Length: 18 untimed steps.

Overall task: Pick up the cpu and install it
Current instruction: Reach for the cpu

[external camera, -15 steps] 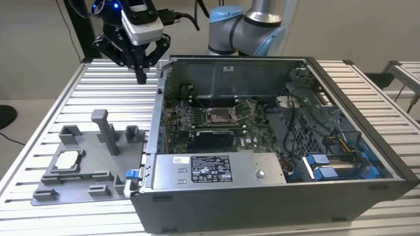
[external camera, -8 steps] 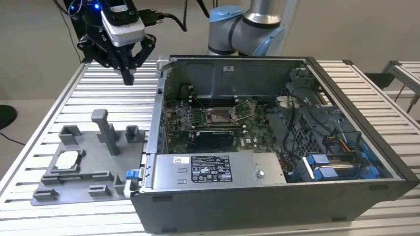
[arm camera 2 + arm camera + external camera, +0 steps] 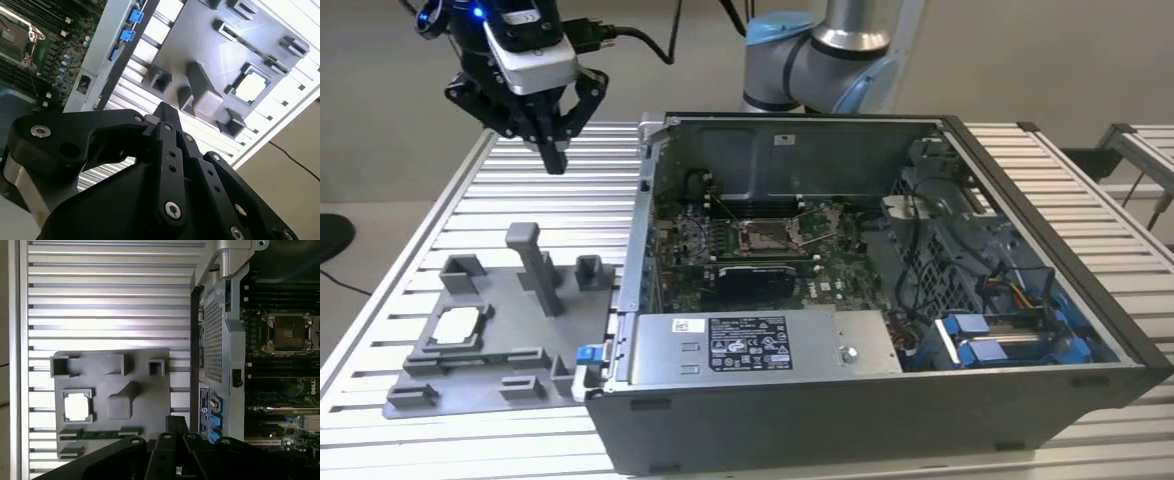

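The cpu (image 3: 458, 325) is a small pale square chip lying flat in a recess of the grey holder plate (image 3: 507, 365), at the exterior view's left. Both wrist views look down on the cpu (image 3: 251, 85) (image 3: 78, 406) in that recess. My gripper (image 3: 555, 155) hangs high above the slatted table, beyond the holder plate and well apart from the cpu, fingers shut together with nothing between them. Its black fingers come to one tip in both wrist views (image 3: 165, 112) (image 3: 176, 422). The dark socket frame (image 3: 767, 235) (image 3: 289, 333) sits on the motherboard inside the open case.
The open computer case (image 3: 881, 400) takes up the middle and the exterior view's right, its silver power supply (image 3: 747, 345) along the near side. Upright posts (image 3: 534, 265) rise from the holder plate beside the cpu. The arm's base (image 3: 821, 60) stands behind the case.
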{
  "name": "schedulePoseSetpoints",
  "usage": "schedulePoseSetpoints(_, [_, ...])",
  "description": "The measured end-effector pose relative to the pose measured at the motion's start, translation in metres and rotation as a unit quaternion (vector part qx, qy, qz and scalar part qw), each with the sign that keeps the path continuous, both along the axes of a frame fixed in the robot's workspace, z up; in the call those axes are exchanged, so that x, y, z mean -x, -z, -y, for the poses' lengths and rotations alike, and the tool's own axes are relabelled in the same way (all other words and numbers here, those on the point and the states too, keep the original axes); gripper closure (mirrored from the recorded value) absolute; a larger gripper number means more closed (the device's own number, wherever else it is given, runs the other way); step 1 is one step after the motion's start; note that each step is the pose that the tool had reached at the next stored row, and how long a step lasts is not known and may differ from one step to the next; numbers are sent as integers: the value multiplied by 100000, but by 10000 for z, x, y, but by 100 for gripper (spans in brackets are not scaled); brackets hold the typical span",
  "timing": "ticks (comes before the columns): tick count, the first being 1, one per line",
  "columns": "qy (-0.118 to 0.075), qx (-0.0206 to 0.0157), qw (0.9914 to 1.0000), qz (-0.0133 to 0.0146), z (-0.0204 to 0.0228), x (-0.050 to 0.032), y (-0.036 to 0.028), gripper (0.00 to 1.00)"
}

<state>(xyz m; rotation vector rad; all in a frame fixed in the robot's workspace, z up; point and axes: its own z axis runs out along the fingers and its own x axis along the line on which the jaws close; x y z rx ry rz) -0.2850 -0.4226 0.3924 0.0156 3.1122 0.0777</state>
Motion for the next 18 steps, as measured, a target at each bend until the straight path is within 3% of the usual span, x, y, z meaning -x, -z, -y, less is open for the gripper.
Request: schedulePoseSetpoints(18, [-574, 5, 99998, -3, -58, 564, 11, 100])
